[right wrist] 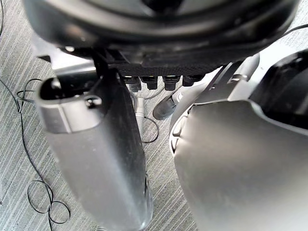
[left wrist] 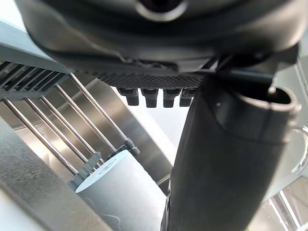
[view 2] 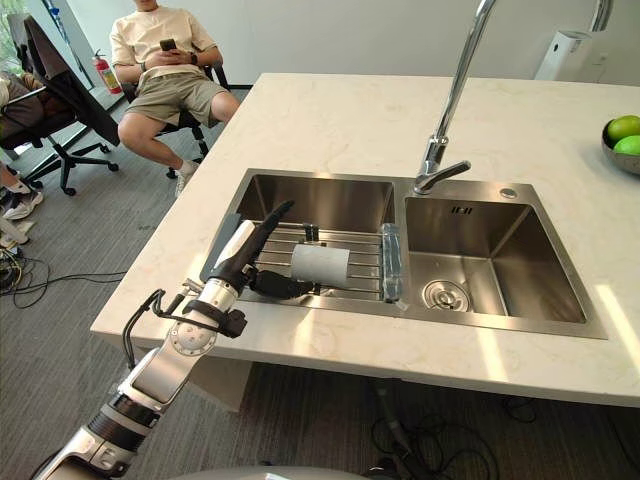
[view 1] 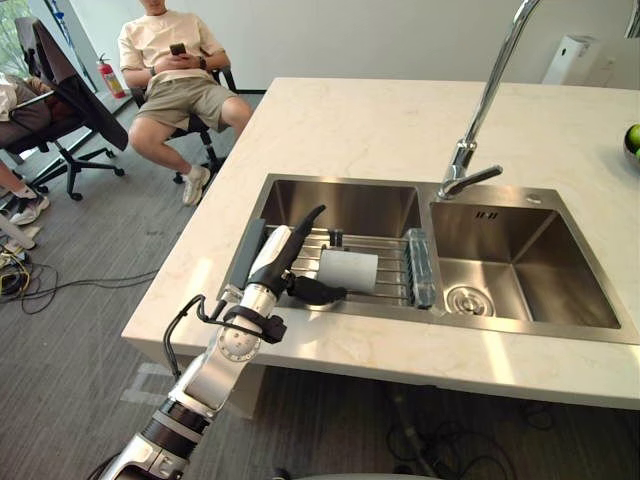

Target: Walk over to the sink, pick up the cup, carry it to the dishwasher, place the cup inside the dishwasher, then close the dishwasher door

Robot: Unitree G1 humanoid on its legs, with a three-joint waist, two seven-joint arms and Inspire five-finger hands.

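Cup (view 1: 347, 270) on rack (view 1: 390, 250) in left sink basin (view 1: 345, 205); faucet (view 1: 480, 120) behind, to right.

Office kitchenette: sink (view 1: 520, 262), office chair (view 1: 55, 75).

Seated person (view 1: 172, 60) (on phone (view 1: 177, 48)), faucet (view 1: 486, 95), green fruit (view 2: 622, 128)

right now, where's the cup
In the left eye view the cup lies on its side on the wire rack over the sink's left basin, beside the left hand.
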